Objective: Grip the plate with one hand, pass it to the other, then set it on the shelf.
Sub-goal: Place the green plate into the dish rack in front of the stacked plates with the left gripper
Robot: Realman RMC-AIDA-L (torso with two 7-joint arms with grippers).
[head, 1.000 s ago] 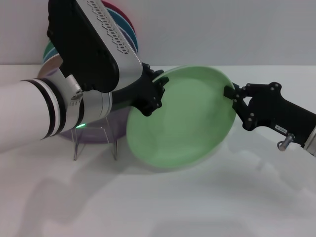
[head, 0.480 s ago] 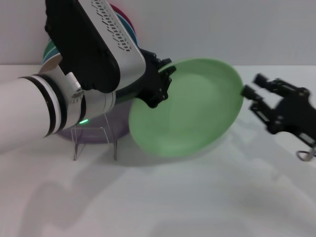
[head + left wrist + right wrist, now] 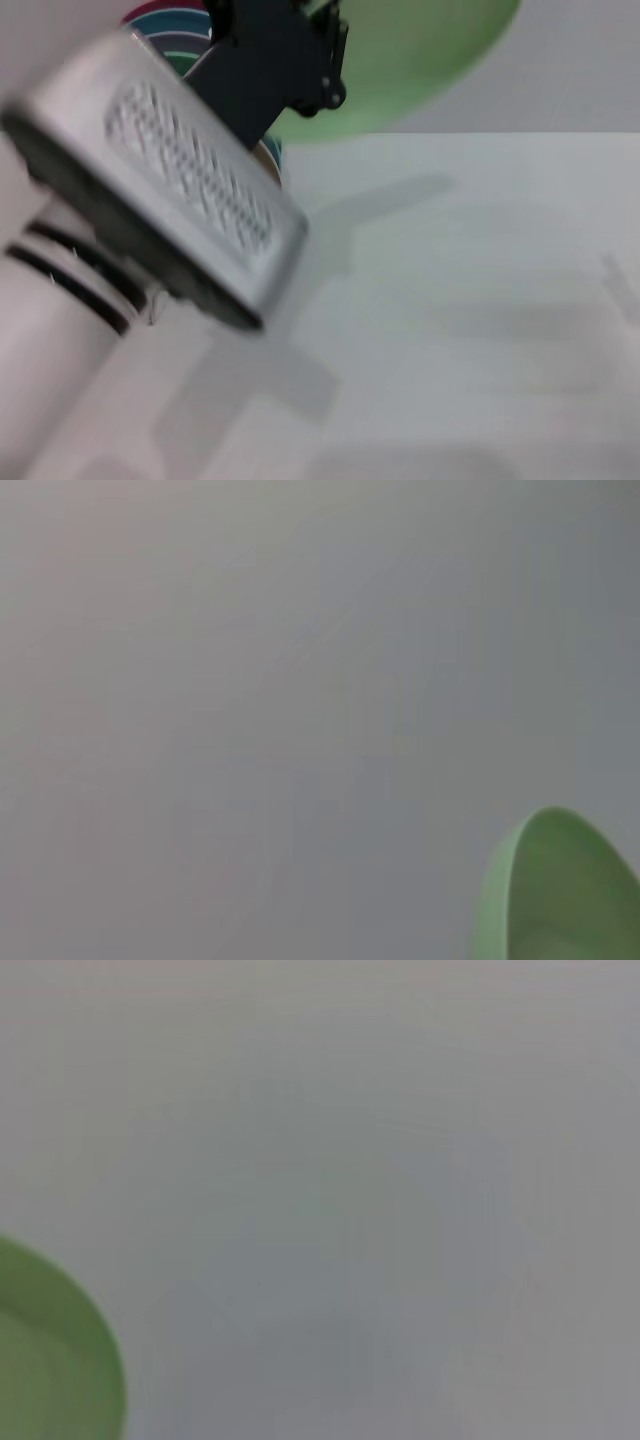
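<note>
In the head view my left arm fills the left side, raised high, its grey perforated panel [image 3: 190, 180] close to the camera. My left gripper [image 3: 322, 62] is at the top and is shut on the rim of the pale mint-green plate [image 3: 420, 50], which it holds up in the air, partly cut off by the top edge. The plate's rim also shows in the left wrist view [image 3: 560, 890] and in the right wrist view [image 3: 50, 1360]. My right gripper is out of view. The wire shelf is hidden behind my left arm.
A stack of coloured plates [image 3: 165, 30] stands upright at the back left, mostly hidden by my left arm. The white table [image 3: 470, 300] stretches to the right and front, with the arm's shadow across it.
My left gripper has lifted the plate up and away from the table, and the arm has swung towards the camera. My right gripper let go of the plate's rim and moved out of view.
</note>
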